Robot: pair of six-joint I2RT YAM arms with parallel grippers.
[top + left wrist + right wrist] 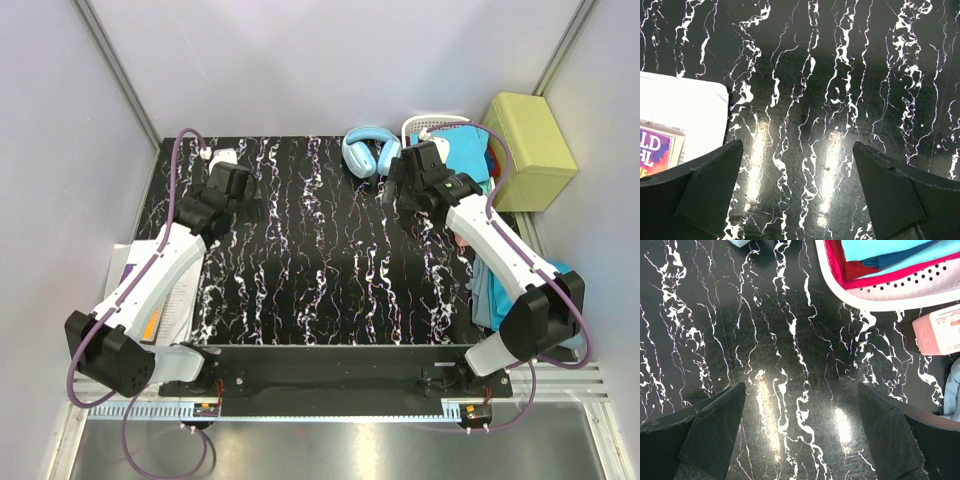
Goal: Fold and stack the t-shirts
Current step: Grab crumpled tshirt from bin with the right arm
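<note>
Turquoise-blue t-shirts (466,150) lie folded in a white perforated basket (428,125) at the table's back right; the right wrist view shows that turquoise cloth (875,247) over red and dark blue cloth. More turquoise cloth (488,290) hangs by the table's right edge under the right arm. My left gripper (240,197) hovers over the back left of the black marbled table, open and empty (797,145). My right gripper (405,190) hovers just in front of the basket, open with only bare table between its fingers (801,385).
Pale blue headphones (365,150) lie at the back, left of the basket. A yellow-green box (530,135) stands off the table's back right. A pink box (940,330) sits near the basket. A colourful book and papers (150,300) are at the left.
</note>
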